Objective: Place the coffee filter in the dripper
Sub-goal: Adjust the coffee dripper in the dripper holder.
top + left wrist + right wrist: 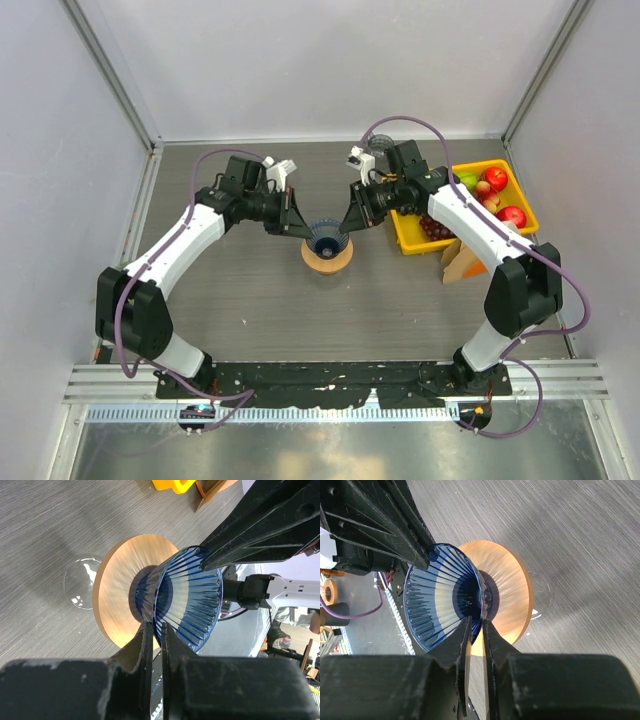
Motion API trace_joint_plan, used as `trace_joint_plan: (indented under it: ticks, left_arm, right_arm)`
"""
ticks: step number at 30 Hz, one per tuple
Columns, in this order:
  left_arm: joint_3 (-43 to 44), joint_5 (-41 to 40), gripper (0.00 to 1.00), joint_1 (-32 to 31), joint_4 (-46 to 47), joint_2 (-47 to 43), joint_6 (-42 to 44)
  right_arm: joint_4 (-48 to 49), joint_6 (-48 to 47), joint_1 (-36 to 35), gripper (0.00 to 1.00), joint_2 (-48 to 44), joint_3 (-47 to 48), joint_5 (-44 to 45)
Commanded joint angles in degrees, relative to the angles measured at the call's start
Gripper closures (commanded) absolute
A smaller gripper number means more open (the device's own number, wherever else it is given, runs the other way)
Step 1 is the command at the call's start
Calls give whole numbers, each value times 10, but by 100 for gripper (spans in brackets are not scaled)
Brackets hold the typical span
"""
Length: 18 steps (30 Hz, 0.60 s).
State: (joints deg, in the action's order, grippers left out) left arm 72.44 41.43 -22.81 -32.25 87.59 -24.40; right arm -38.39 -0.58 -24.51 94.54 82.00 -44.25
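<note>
Grey wood-grain table (250,300), white walls around it. Over its middle the left gripper (300,231) and right gripper (350,227) meet. Each has its jaws drawn to a thin slit and pinched on the rim of the dripper (327,240), the left gripper on the left side and the right gripper on the right side. The dripper is a blue ribbed cone. It stands upright, long axis vertical, wide mouth up, narrow end down on a round wooden disc (330,264). Clear glass (80,582) shows under the disc. Whether a filter lies in the cone I cannot tell. Near the right edge sits a yellow bin (420,247) of fruit (497,180).
</note>
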Motion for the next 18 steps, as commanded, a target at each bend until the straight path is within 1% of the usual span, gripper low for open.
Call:
trace_joint_plan:
  ticks: [1,2,4,10,12,13,16,17,18]
  left_arm:
    - [2,-46,87,-11,-33,12,56]
    - [7,-48,85,-10,-35,7,58]
    - [12,-51,83,-10,-33,0,58]
    - [26,-34,81,-10,-23,-7,44]
    - [34,-28,77,-10,-25,-6,42]
    - [38,-26,75,-10,-26,-7,42]
    - [42,-15,67,-10,-21,-8,34]
    - [45,-12,65,-10,-20,-9,30]
    - [47,-11,62,-10,-20,-10,27]
  right_arm:
    - [-9,-44,3,84,13,8,46]
    - [-10,-45,3,81,10,11,44]
    - [-12,-45,3,78,6,20,37]
    - [-26,-45,4,72,5,44,22]
    - [-30,-46,4,69,2,48,14]
    - [-30,-45,3,65,-1,48,14]
    - [-33,-47,4,58,-4,50,10]
    - [-34,-45,3,54,-7,53,7]
    - [-33,-44,3,51,-8,55,7]
